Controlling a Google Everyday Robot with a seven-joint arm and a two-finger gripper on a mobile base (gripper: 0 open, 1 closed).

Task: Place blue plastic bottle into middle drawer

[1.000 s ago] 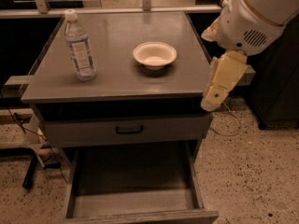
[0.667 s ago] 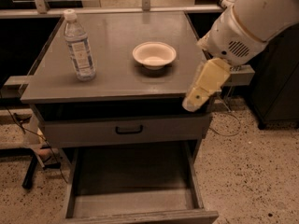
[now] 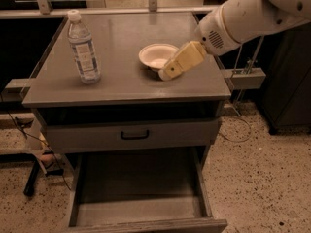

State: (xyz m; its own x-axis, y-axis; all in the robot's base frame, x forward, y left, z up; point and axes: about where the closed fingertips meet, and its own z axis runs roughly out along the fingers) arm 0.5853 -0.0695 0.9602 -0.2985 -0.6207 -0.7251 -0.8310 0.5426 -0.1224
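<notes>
The blue plastic bottle stands upright with its white cap on, at the left of the grey cabinet top. The middle drawer is pulled open below, and its flat grey floor is bare. My gripper hangs on the white arm coming in from the upper right. It hovers over the cabinet top at the right front edge of the cream bowl, well to the right of the bottle. It holds nothing that I can see.
A shut drawer front with a small black handle sits above the open drawer. A dark cabinet stands to the right, and cables and a stand leg lie on the speckled floor at the left.
My gripper has moved left, from beside the cabinet's right front corner to over the top next to the bowl. The bottle, the bowl and the drawer have not moved.
</notes>
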